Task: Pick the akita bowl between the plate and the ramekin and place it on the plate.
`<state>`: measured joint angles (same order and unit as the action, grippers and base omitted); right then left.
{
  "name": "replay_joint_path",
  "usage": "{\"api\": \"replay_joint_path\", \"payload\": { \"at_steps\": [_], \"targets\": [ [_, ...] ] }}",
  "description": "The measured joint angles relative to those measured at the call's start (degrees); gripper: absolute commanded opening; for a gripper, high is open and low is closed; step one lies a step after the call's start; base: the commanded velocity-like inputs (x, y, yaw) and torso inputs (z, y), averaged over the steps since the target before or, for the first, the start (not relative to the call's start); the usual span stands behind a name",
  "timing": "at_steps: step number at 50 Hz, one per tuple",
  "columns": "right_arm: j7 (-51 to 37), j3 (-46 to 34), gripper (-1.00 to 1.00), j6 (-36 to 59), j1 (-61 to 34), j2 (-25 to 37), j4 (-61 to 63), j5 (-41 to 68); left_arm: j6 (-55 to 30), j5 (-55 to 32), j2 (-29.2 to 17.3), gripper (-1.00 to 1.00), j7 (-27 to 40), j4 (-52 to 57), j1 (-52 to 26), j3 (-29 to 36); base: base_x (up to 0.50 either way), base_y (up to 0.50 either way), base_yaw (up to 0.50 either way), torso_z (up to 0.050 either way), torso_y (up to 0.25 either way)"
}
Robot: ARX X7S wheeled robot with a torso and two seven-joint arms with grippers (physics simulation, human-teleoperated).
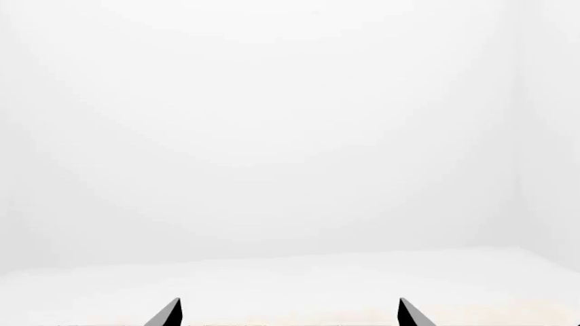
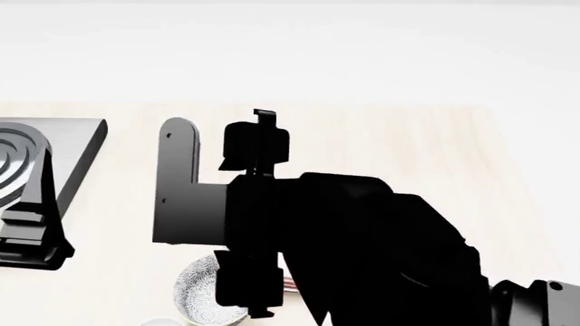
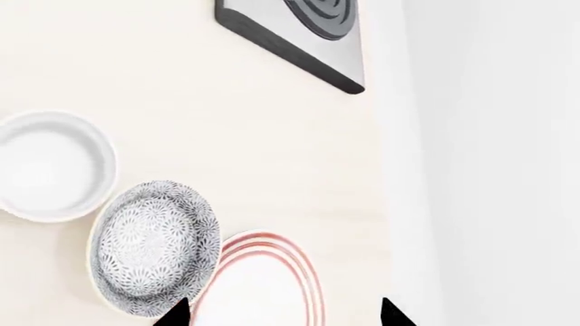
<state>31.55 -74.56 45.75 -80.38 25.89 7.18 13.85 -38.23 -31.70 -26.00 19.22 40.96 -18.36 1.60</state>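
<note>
Left gripper [image 1: 288,314] shows only as two dark fingertips set wide apart with nothing between them, facing a blank pale surface; right gripper [image 3: 282,314] likewise shows two dark tips held wide, empty, hovering over the plate [image 3: 263,285].

From the head view, going left to right: a grey slab with concentric rings [image 2: 23,159] lies at the far left on the pale wooden table [image 2: 435,149]; part of a dark arm structure overlaps its near edge; next comes a grey bracket, then the big black arm [image 2: 363,251] that fills the near middle and right and hides much of the table; below it the bowl [image 2: 200,292] peeks out at the near edge, with a sliver of the red-ringed plate just right of it and a bit of the white ramekin [image 2: 159,322] just left of it.

The right wrist view shows the three more clearly: the ramekin, plain white and upright, stands on the table; the bowl, speckled grey and upright, sits just beside it, whether they touch I cannot tell; the bowl's other side meets or slightly overlaps the plate's red-ringed rim; so the bowl is between ramekin and plate, on the table, not on the plate; the ringed slab lies well apart from all three, near the table's edge.
</note>
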Motion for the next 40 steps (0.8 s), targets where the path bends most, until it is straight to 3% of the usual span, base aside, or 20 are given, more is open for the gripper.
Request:
{"api": "replay_joint_path", "payload": {
  "at_steps": [40],
  "targets": [
    [3.7, -5.3, 1.00, -7.4, 5.8, -2.4, -7.1, 0.2, 0.6, -1.2, -0.1, 1.00, 0.3, -0.9, 0.6, -0.2, 0.00, 0.00, 0.00, 0.000, 0.000]
  ]
}}
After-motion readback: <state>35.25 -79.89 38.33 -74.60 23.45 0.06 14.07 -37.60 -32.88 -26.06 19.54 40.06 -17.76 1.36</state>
